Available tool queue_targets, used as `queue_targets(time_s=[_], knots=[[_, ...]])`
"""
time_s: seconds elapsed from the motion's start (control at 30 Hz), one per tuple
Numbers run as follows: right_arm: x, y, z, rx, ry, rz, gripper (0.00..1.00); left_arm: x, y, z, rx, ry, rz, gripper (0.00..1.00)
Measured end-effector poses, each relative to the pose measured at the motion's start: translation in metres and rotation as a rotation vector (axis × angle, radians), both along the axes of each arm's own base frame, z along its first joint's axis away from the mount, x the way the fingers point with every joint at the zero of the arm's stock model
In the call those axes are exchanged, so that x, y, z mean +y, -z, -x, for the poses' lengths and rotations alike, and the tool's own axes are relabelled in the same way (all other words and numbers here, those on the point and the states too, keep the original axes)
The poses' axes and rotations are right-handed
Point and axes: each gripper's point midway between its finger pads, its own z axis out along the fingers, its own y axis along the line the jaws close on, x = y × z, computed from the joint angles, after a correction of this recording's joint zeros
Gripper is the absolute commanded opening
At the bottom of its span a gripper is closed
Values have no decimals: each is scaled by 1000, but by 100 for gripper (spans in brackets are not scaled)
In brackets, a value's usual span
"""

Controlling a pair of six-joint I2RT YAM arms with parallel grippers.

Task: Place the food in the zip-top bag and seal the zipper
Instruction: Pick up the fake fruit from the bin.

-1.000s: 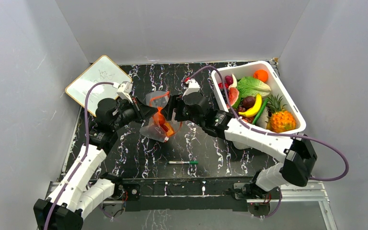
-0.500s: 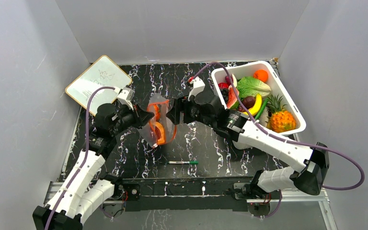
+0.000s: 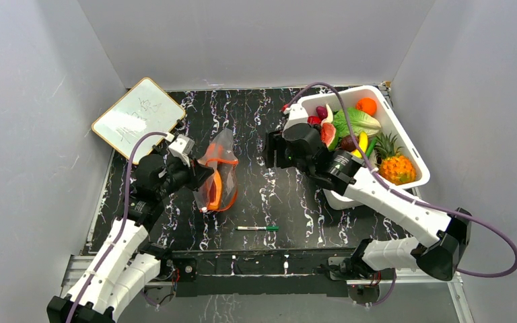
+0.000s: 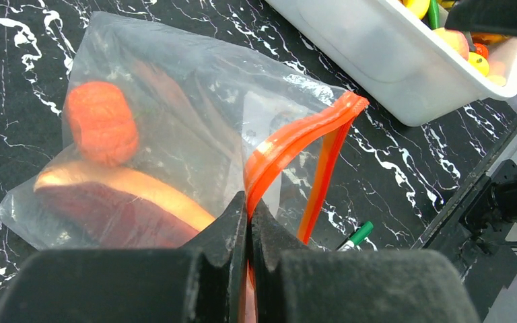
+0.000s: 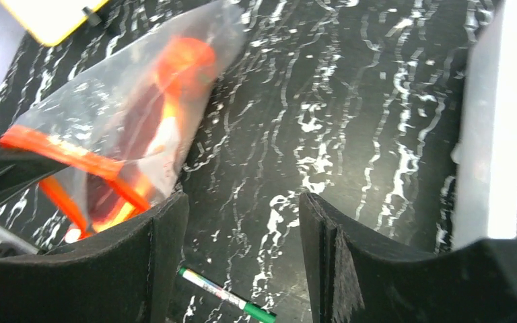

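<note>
1. The bag lies on the table to the left of the tub, well apart from it.
2. Inside the bag are a round orange fruit and a dark red slice with an orange rind.
3. The left gripper is at the bag's side away from the tub, fingers pressed together on the zipper.
4. Past that pinch the zipper's two strips part, so the mouth gapes.
5. The right gripper hangs just left of the tub, clear of the bag, fingers part open and empty.
6. A pen lies left of the tub.
</note>
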Motion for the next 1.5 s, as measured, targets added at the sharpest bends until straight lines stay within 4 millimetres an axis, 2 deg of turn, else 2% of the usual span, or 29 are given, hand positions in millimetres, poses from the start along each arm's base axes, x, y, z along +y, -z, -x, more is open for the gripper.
queue_targets(time_s=[0.23, 0.33, 0.57, 0.8, 1.0, 1.27, 1.5], knots=[[-59, 2, -19, 19, 221, 42, 58, 2, -3, 2, -28, 1, -12, 0], [-88, 7, -24, 48, 330, 59, 61, 3, -4, 2, -36, 3, -15, 0], [-143, 19, -18, 102, 538, 106, 69, 3, -1, 4, -35, 5, -22, 0], [-186, 30, -12, 127, 699, 144, 75, 4, -1, 4, -36, 6, -24, 0], [-210, 57, -5, 185, 807, 172, 74, 4, -1, 4, -36, 6, -25, 0], [-240, 85, -1, 255, 925, 191, 74, 4, -1, 4, -36, 6, -25, 0], [-244, 112, 5, 323, 937, 181, 75, 4, -1, 4, -36, 6, -25, 0]])
